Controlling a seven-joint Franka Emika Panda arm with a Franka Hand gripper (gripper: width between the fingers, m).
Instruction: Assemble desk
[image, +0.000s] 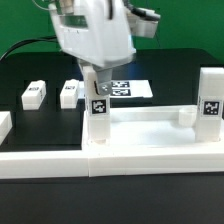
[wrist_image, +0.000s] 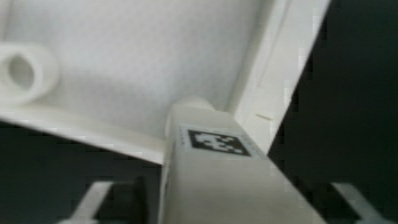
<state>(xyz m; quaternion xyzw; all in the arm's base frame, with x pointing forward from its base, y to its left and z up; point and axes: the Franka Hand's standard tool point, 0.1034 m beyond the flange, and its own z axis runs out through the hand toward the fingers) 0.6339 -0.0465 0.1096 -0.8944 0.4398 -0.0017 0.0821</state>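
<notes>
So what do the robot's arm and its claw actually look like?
The part in view is a chunky, rounded box, the gripper body, in white and pale grey, with a black fitting on one side. Under it the gripper ends in narrow dark-grey fingers. I can make out no lettering on it, only black cabling, but the pictures are blurry.

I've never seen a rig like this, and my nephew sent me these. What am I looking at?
One robot arm is assembling a small desk. The wide picture is from a camera off the arm; the close-up is from a camera on its wrist. The gripper is closed on a white leg, upright by the desk top. A second leg stands upright on the exterior view's right. Two loose legs lie on the black table near the marker board.
</notes>
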